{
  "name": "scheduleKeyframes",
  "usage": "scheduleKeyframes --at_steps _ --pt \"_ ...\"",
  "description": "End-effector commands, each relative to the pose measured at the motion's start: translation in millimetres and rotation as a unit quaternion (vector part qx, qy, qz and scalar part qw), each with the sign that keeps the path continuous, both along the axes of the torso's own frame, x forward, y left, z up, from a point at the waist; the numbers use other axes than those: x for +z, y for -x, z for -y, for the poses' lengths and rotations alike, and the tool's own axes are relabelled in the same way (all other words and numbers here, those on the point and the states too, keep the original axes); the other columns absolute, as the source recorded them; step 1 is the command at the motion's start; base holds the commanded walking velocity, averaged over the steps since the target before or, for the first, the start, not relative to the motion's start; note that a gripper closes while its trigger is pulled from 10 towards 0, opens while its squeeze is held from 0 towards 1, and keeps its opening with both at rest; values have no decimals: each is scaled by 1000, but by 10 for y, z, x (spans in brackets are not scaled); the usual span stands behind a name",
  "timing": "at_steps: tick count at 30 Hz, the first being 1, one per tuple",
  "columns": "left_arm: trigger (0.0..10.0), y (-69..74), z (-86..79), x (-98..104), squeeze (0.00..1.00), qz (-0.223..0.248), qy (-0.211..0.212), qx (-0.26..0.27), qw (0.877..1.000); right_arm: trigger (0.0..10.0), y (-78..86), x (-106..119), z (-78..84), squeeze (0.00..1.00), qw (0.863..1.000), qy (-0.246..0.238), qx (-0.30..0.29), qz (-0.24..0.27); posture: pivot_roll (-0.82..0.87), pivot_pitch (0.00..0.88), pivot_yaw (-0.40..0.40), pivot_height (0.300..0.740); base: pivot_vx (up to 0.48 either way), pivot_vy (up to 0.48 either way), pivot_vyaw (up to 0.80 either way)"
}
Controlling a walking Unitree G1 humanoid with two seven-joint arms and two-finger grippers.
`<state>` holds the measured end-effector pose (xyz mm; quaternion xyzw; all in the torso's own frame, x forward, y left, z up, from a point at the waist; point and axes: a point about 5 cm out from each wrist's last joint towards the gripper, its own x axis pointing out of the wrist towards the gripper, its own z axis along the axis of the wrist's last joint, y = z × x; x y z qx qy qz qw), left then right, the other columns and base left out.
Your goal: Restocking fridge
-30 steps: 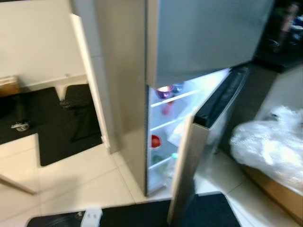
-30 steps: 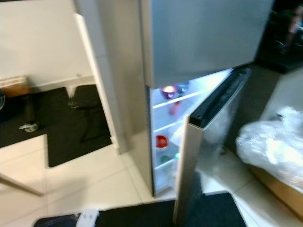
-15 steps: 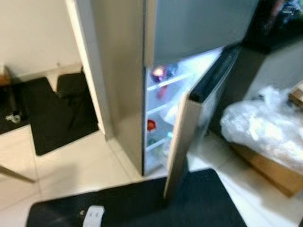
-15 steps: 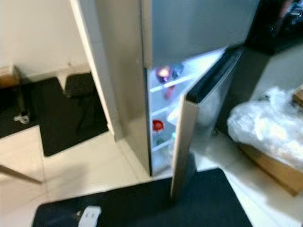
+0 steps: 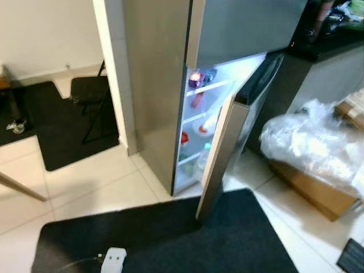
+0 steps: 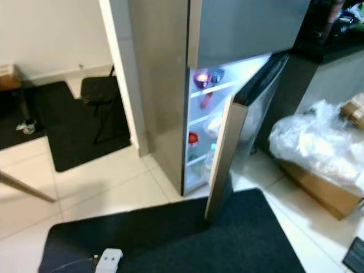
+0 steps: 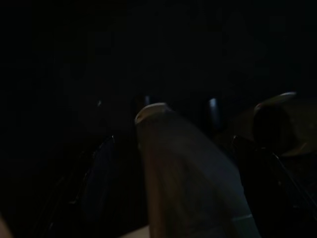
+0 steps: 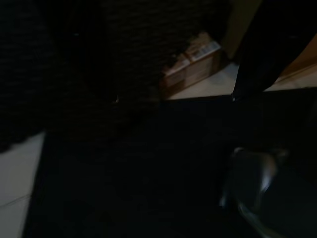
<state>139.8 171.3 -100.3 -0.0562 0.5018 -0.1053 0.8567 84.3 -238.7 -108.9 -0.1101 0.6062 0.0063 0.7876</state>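
Fridge (image 5: 165,85), steel, upright, ahead of both idle grippers across the black mat (image 5: 170,239). Lower door (image 5: 224,148) ajar, its free edge toward the robot, lit shelves (image 6: 202,122) showing in the gap. Finger state of either gripper: cannot tell. Neither arm judged nearer.

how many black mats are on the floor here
2: a large black mat at the foot of the open fridge door, and another black mat by the wall to the robot's left, under a folding chair.
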Motion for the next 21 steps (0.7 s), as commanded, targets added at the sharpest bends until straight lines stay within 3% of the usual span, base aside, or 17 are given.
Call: scheduleKeyframes --at_steps 1,10,14,21 --pt "10000 109 -52 -38 0 -25 0 16 1000 10000 29 -7 -7 0 1000 -7 -12 0 50 0 -19 740 0 0 0" --pt "10000 117 -61 -38 0 -25 0 14 1000 10000 29 -11 -31 0 1000 -25 -18 1 49 0 -18 740 0 0 0" --pt "10000 128 -75 -41 0 -26 -2 14 1000 10000 20 -11 -56 0 998 -50 -37 10 50 0 -17 740 0 0 648" --pt "10000 129 -82 -41 0 -28 -5 9 1000 10000 5 -7 -54 0 998 -48 -29 10 52 0 -17 740 0 0 689"
